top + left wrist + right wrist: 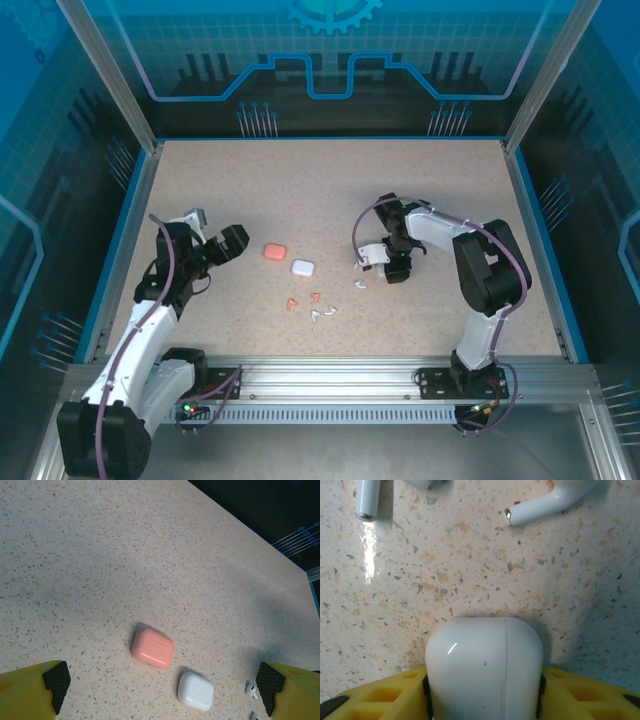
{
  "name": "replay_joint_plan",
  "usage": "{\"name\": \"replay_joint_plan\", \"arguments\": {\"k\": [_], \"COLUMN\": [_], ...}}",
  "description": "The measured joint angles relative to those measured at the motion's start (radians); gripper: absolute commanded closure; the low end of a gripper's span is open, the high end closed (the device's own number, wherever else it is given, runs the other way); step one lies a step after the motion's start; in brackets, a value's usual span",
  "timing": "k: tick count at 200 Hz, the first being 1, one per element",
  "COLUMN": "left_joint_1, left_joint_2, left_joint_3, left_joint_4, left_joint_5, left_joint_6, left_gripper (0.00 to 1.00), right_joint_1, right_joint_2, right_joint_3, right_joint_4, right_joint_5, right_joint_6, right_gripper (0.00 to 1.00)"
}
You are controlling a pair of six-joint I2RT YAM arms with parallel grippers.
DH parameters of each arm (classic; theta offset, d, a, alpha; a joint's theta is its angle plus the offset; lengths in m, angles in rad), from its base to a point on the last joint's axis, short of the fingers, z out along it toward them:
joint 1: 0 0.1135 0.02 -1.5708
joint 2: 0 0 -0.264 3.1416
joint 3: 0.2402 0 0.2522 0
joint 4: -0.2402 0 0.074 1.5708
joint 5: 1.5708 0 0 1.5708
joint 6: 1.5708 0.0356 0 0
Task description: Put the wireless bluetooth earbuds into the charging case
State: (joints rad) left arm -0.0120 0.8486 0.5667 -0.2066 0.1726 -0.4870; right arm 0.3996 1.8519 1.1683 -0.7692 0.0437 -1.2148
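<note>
The right tool (484,702) is clamped on a white case (484,662). Its yellow fingers (380,697) press on both sides of the case, which sits low on the surface (470,570). The case is smooth and round like a pebble. I think it can pop out of the squeeze and skid away. If it skids forward, it may bump the two white earbuds (545,502) that lie near, just past it, and send them rolling.

A thin line runs down the case, and the lid looks shut. No earbud can go in until the lid is open. If the fingers press across that line, they may hold the lid down, and then nothing can flip it up. I cannot tell which end is the lid.

The left tool (164,682) has its fingers wide apart and holds nothing. It hangs above a pink case (152,647) and a second white case (196,691). These two lie near each other but do not touch. If this tool comes down without care, it can shove one of them out of reach.

Two red earbuds (315,297) lie in a little bunch with more white ones, closer to the arms. They are tiny next to the cases. A pinch that is a bit off can flick one across the surface. A red one may also end up in a white case, where I guess it does not belong.
</note>
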Motion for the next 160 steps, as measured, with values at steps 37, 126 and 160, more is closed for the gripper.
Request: {"name": "replay_joint_plan", "arguments": {"k": [37,126,160], "left_joint_1": [0.0,-0.003,-0.025], "left_joint_2": [-0.022,-0.053,-0.019], "left_joint_3": [0.007,0.016,0.017], "left_joint_4": [-0.008,-0.021,0.04], "left_joint_5": [0.0,0.056,0.163], "left_joint_6": [0.018,0.014,-0.024], "left_gripper": [0.01,0.01,0.02], "right_joint_1": [-0.011,-0.024,-0.024], "right_joint_2": [-0.01,-0.148,-0.294], "right_joint_3": [-0.005,-0.026,-0.056], "right_joint_4": [0.016,0.069,0.117], "right_joint_5": [-0.016,-0.09,-0.173], "right_joint_6": [0.018,0.101,0.195], "right_gripper": [0.52,0.54,0.54]}}
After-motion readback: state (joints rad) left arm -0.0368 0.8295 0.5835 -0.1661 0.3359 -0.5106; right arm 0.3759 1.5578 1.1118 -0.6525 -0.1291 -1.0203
